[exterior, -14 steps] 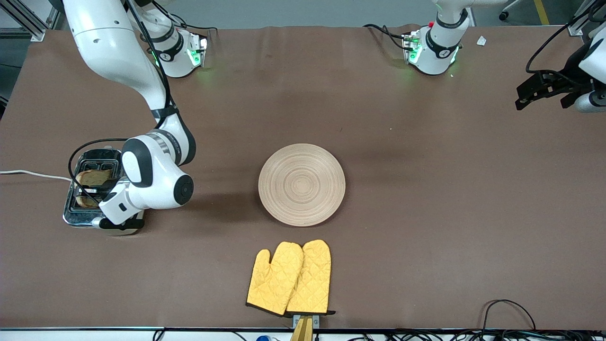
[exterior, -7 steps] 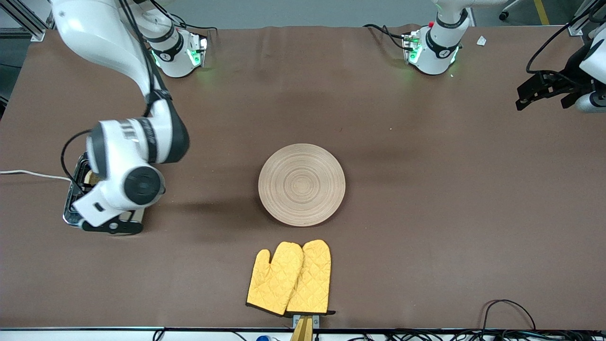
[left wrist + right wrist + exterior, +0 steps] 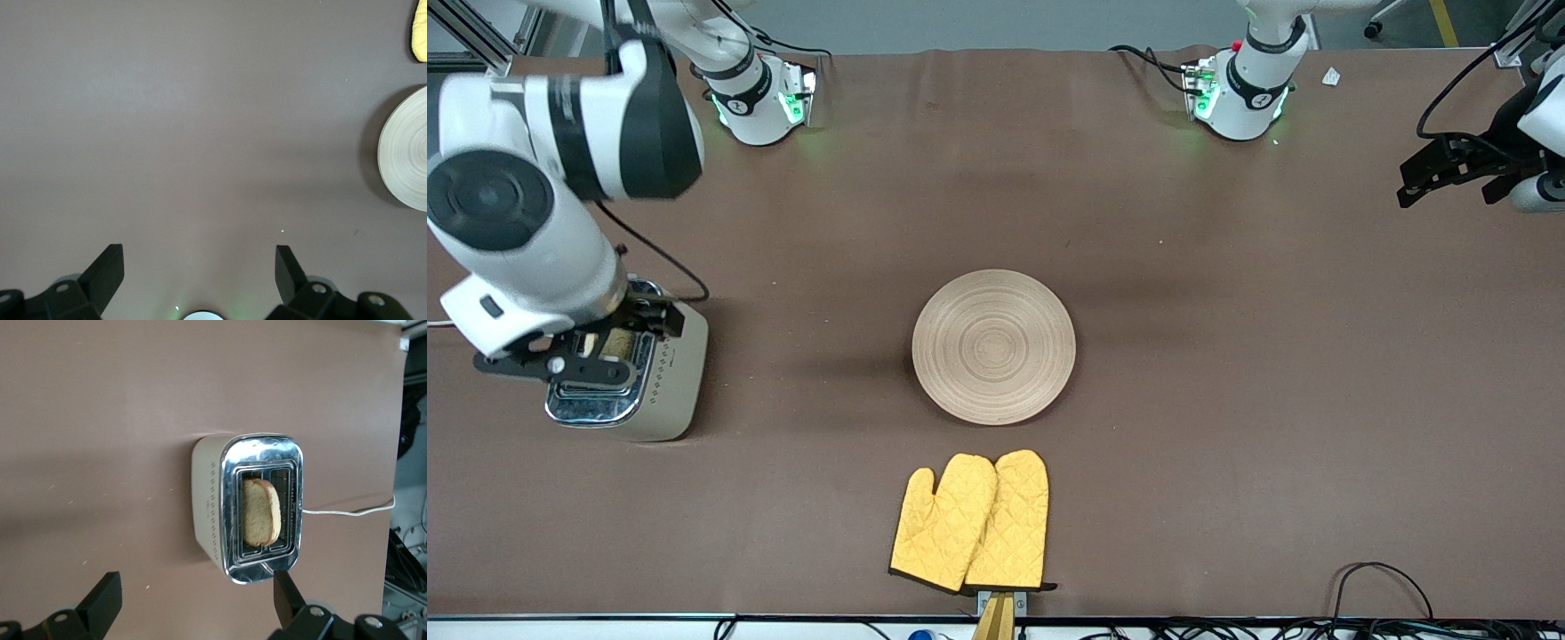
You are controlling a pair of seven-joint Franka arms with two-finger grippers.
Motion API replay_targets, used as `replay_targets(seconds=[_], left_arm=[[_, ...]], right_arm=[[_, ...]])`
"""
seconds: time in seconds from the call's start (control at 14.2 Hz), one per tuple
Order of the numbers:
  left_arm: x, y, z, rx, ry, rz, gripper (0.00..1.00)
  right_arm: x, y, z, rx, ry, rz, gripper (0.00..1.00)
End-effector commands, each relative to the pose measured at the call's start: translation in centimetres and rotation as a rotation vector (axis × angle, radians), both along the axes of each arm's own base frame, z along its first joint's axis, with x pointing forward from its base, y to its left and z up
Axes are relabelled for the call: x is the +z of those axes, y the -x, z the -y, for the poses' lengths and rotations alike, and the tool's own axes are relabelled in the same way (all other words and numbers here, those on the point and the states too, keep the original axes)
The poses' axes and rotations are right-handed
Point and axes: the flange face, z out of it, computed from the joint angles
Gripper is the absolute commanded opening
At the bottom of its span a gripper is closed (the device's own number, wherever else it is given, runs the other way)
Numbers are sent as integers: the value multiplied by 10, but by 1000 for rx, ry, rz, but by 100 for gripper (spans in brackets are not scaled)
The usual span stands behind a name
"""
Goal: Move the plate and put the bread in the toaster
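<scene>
The right gripper (image 3: 578, 342), fingers apart and empty, has risen clear above the toaster (image 3: 660, 378), leaving the bread (image 3: 259, 512) in its slot. The plate (image 3: 993, 346) sits mid-table; the left gripper (image 3: 1440, 169), open, waits at its table end.

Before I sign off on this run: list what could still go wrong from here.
1. The bread stands down in one slot of the toaster; it looks seated, but could still jam.
2. The open right end effector hangs well clear above the toaster; a careless descent could clip it or its white cord.
3. The plate lies mid-table near the yellow oven mitts. The left end effector, open, waits over bare table.
</scene>
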Motion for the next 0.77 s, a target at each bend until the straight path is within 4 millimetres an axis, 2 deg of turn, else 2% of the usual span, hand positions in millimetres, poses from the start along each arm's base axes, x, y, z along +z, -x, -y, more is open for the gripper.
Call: replay_targets(seconds=[0.0, 0.07, 0.21, 0.42, 0.49, 0.56, 0.7], left_arm=[[2, 0, -3, -14, 10, 14, 100], [2, 0, -3, -14, 10, 16, 100], [2, 0, -3, -14, 10, 20, 100], [2, 0, -3, -14, 10, 20, 100], [2, 0, -3, -16, 9, 20, 100], [2, 0, -4, -15, 4, 21, 100], [0, -3, -4, -17, 1, 16, 100]], right_arm=[[42, 26, 5, 17, -168, 3, 100], [62, 38, 21, -15, -221, 20, 100], [69, 62, 46, -41, -229, 11, 100], [80, 75, 110, -19, -245, -33, 100], [80, 75, 121, -9, -250, -39, 100], [80, 74, 121, -1, -251, -37, 100], [73, 66, 135, -8, -261, -18, 100]])
